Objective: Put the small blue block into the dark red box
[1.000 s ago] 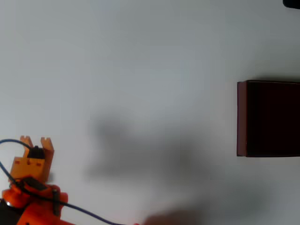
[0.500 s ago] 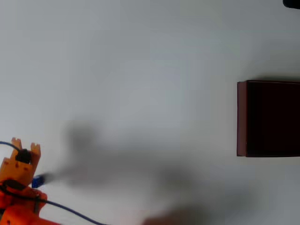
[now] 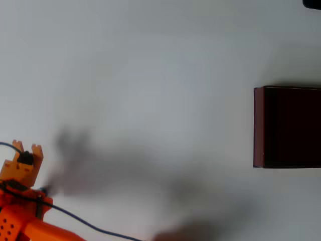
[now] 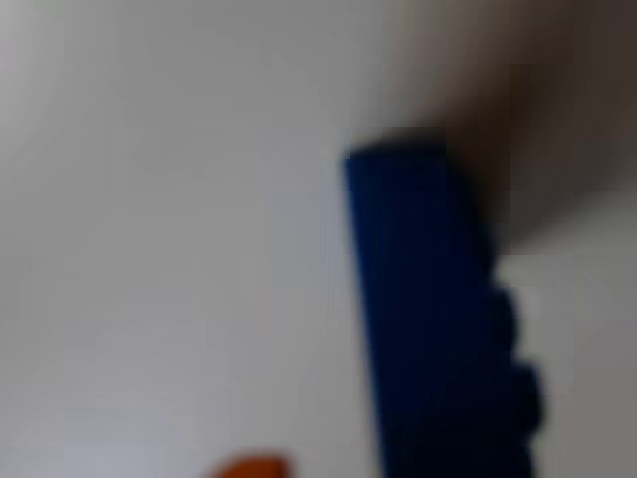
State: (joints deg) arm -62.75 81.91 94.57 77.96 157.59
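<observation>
My orange gripper [image 3: 36,187] is at the lower left of the overhead view, and the arm's body hides its fingers. A sliver of the small blue block [image 3: 44,191] peeks out at the arm's right side. The wrist view has that blue block [image 4: 428,319] very close and blurred, standing tall right of centre on the white table. An orange fingertip [image 4: 249,466] pokes in at the bottom edge, left of the block. I cannot tell whether the jaws touch the block. The dark red box [image 3: 258,125] sits far away at the right edge.
A blue cable [image 3: 75,218] trails from the arm along the bottom of the overhead view. Soft shadows lie across the white table [image 3: 160,60]. A dark object [image 3: 312,3] cuts the top right corner.
The arm shifted left over the last second. Half a second ago the blue block showed plainly at its right side; now the arm covers nearly all of it.
</observation>
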